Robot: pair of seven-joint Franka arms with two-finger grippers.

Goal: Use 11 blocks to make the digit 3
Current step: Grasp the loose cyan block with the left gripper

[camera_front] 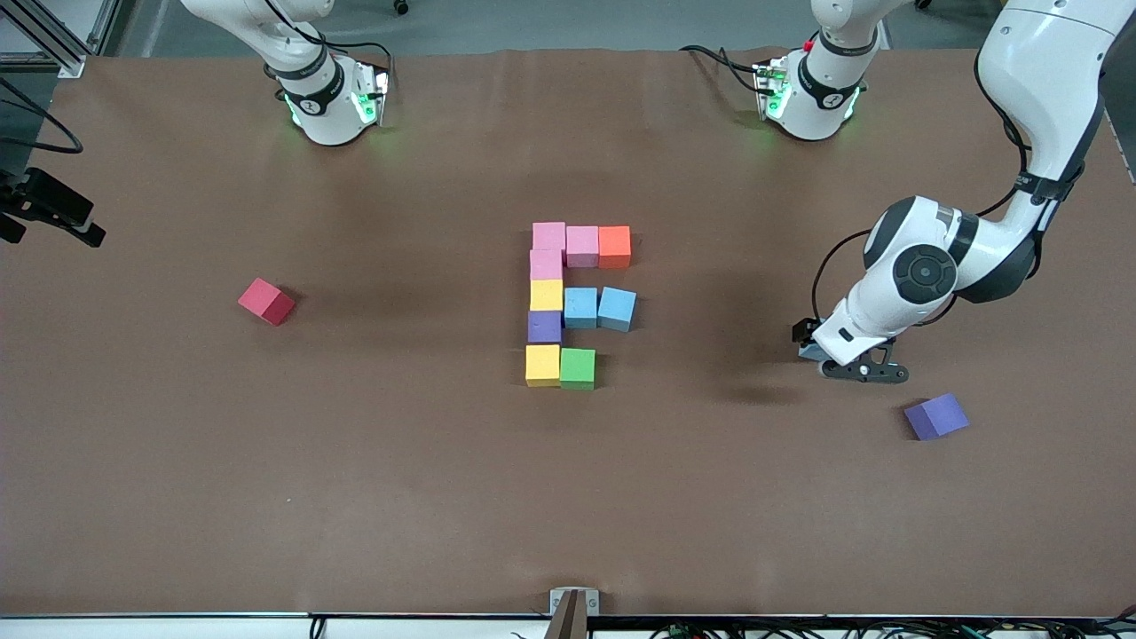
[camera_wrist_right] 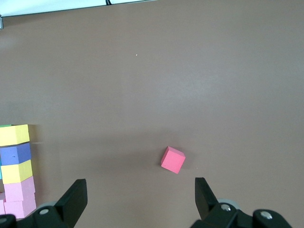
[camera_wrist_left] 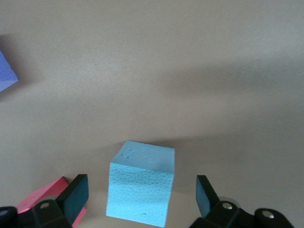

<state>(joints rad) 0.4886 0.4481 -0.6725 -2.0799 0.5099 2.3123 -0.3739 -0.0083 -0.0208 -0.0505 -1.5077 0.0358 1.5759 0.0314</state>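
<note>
The loose purple cube (camera_front: 936,416) lies nearest the front edge of the table (camera_front: 355,497), toward my left arm's end. My left pincer (camera_wrist_left: 140,197) stands open above a light blue cube (camera_wrist_left: 141,187); I should centre, close squarely, then carry it beside the green cube (camera_front: 578,367). My right pincer (camera_wrist_right: 140,199) waits open.

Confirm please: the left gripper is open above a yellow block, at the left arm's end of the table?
Not quite. The left wrist view shows the block below the open left gripper's fingers is light blue, not yellow. The rest holds.
</note>
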